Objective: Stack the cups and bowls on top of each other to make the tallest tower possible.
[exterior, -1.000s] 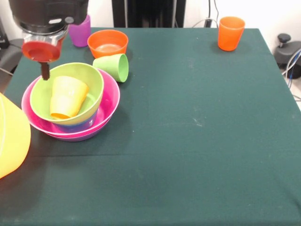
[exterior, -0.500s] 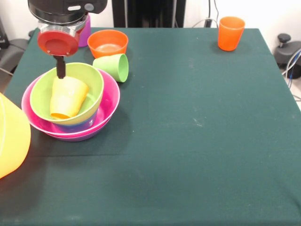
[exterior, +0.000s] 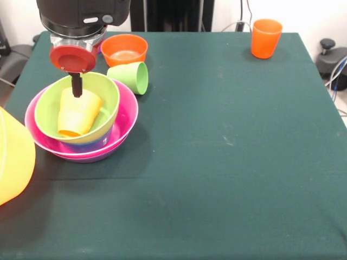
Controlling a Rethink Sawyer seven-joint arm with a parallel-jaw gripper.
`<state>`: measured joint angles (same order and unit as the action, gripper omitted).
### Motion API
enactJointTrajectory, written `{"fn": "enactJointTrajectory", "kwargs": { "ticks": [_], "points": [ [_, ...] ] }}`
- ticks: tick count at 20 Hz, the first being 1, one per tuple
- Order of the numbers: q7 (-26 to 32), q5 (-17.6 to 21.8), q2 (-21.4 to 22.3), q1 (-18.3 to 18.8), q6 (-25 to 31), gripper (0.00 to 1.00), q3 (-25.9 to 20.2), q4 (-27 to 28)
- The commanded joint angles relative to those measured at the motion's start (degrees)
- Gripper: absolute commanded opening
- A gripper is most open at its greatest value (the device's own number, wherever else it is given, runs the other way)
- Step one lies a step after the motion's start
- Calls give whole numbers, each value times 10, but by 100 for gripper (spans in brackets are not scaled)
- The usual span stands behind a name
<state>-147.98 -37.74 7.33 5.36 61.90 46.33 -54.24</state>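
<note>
A table [exterior: 227, 135] covered by a dark green cloth fills most of the front view; faint pale specks are seen on the cloth near its middle. A white wall [exterior: 314, 13] is seen beyond the far edge. A dark upright structure [exterior: 173, 15] stands at far centre. Thin cables [exterior: 245, 16] run down the wall at far right. A black and grey object [exterior: 332, 57] with blue and white wires is seen off the right edge. Lighting is even.

Three cups [exterior: 79, 111] show and six bowls [exterior: 124, 49], four of them nested.
</note>
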Motion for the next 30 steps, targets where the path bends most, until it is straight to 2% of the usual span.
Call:
{"fn": "enactJointTrajectory", "kwargs": {
  "ticks": [1, 10, 30],
  "points": [
    [-100, 2, -35, -6, -40, 100, -86, -30],
    [-96, -14, -31, -16, -83, 100, -121, -70],
    [-106, -10, -20, -34, -101, 100, -127, -106]
  ]
}}
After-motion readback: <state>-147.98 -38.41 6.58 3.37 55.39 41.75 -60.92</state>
